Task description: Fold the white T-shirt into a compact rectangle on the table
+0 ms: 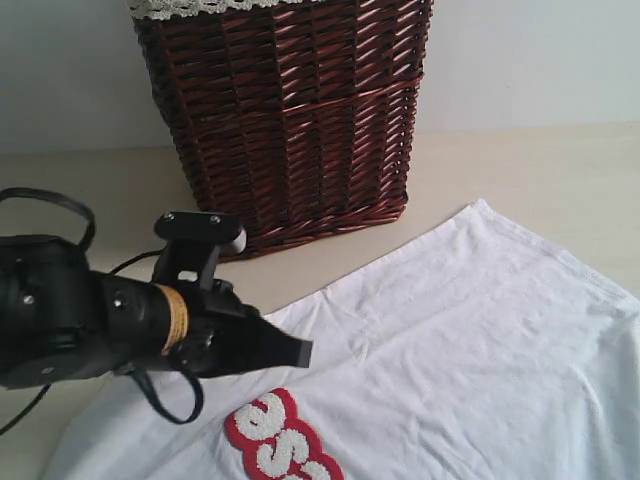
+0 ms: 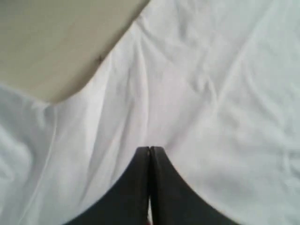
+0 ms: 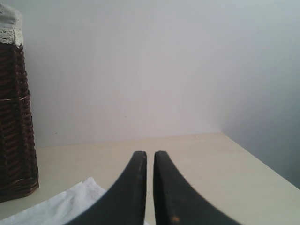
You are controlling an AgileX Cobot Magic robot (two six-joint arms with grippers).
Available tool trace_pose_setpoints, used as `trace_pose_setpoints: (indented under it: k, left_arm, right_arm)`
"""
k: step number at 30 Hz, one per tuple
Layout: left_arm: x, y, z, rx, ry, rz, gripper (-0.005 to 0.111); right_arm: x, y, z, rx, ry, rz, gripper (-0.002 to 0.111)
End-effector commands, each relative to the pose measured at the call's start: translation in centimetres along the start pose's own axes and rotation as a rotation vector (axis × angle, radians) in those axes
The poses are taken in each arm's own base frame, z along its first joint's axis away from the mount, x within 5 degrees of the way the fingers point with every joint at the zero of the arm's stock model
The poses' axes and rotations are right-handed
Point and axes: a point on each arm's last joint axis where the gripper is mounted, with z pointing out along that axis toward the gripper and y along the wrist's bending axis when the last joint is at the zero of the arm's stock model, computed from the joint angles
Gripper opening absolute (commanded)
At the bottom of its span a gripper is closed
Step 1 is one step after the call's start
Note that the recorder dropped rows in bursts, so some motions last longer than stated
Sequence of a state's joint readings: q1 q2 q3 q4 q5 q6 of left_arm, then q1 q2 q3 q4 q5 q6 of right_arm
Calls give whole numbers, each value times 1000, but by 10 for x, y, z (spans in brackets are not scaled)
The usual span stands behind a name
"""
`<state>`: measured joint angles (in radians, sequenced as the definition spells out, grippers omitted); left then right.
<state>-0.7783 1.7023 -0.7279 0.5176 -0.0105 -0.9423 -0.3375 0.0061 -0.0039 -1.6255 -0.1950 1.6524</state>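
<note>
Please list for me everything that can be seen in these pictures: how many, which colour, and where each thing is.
T-shirt: one, white, lying spread on the table in front of the basket.
patch: one, red with white letters, on the T-shirt.
basket: one, dark red-brown wicker, standing on the table.
lace trim: one, white, on the basket's top rim.
table: one, pale beige, under everything.
wall: one, pale grey, behind the table.
left arm: one, black, over the T-shirt.
left fingers: one pair, black, shut, over the T-shirt.
right fingers: one pair, black, shut, holding nothing.
</note>
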Motion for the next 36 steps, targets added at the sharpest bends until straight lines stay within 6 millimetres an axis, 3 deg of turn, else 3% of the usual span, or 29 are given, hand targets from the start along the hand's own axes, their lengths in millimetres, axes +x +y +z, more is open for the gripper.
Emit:
trace_pose_setpoints:
  k: [1, 8, 16, 21, 32, 36]
  left_arm:
    - [-14, -6, 33, 0, 8, -69, 0]
    - [-30, -19, 80, -149, 108, 8, 0]
    - [-55, -44, 101, -138, 257, 269, 0]
    - [-55, -50, 122, -108, 414, 390, 0]
    - [-76, -67, 154, -40, 397, 486, 0]
    - [-88, -73, 158, -34, 402, 502, 0]
  right_arm:
    - [1, 0, 0, 5, -2, -3, 8]
    - [1, 0, 0, 5, -2, -3, 8]
    - [1, 0, 0, 5, -2, -3, 8]
    - [1, 0, 0, 5, -2, -3, 8]
    - [1, 0, 0, 5, -2, -3, 8]
    - [1, 0, 0, 5, -2, -3, 8]
